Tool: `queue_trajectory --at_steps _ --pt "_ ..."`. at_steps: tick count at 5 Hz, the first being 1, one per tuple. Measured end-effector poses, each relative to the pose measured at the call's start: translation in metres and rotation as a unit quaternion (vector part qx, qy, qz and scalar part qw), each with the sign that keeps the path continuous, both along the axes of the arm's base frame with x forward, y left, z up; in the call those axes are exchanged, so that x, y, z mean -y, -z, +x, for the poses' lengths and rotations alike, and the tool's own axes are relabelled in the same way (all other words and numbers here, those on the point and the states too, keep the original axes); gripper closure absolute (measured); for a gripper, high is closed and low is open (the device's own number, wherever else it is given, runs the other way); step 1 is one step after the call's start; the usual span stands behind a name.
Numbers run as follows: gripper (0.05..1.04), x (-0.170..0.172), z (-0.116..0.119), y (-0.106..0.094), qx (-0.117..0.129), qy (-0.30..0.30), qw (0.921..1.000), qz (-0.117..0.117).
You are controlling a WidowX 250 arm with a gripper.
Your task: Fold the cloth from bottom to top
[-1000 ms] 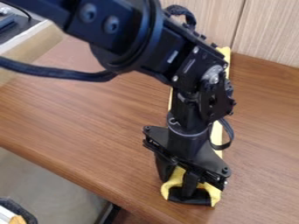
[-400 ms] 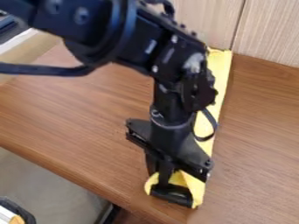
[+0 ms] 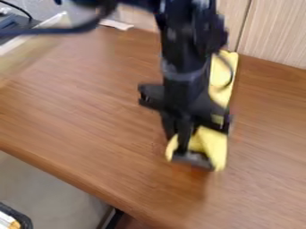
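One yellow cloth is laid as a narrow strip on the wooden table, its far end set near the panelled wall and its near end bunched up about the claw. The middle of the cloth is hidden by the black gripper, and the outlines there are softened by blur. The near end of the cloth is clamped in the gripper, by which it is covered from above, so how the folds lie under it cannot be made out. The upper part of the arm is cut off by the top edge of the view.

To the left of the cloth, a broad stretch of wood is seen, bounded well apart from it by the table's slanting front edge; to its right, wood is continued as far as the view's edge. The surface is marked with brown grain. Behind the far end of the cloth, the wall is divided by an upright seam. Beyond the cloth to the upper left, a small white item and some dark equipment are found. Grey floor is seen to its lower left, past the table's edge.
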State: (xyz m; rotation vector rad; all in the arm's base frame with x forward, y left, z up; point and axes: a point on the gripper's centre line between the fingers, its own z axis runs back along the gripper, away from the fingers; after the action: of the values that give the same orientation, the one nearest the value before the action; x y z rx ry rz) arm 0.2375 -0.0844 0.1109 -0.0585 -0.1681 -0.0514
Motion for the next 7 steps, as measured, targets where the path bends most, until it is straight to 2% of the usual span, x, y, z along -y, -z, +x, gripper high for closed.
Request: queue_trajectory --at_steps 1,2,3,4,5,6,7 --pt "1.018 -0.006 0.032 -0.017 0.002 -0.033 0.9992 -0.023" --pt "1.018 -0.007 0.072 -0.022 -0.003 -0.051 0.9984 -0.024" --pt "1.018 -0.013 0.109 -0.014 -0.006 -0.068 0.9976 -0.010" --pt "1.018 -0.014 0.136 0.005 -0.015 -0.074 0.9971 0.002" --pt "1.018 -0.016 0.153 0.028 -0.028 -0.078 0.9964 0.020" --pt "1.018 -0.019 0.159 0.044 -0.034 -0.082 0.9955 0.033" --pt "1.018 -0.021 0.159 0.050 -0.028 -0.085 0.9953 0.037"
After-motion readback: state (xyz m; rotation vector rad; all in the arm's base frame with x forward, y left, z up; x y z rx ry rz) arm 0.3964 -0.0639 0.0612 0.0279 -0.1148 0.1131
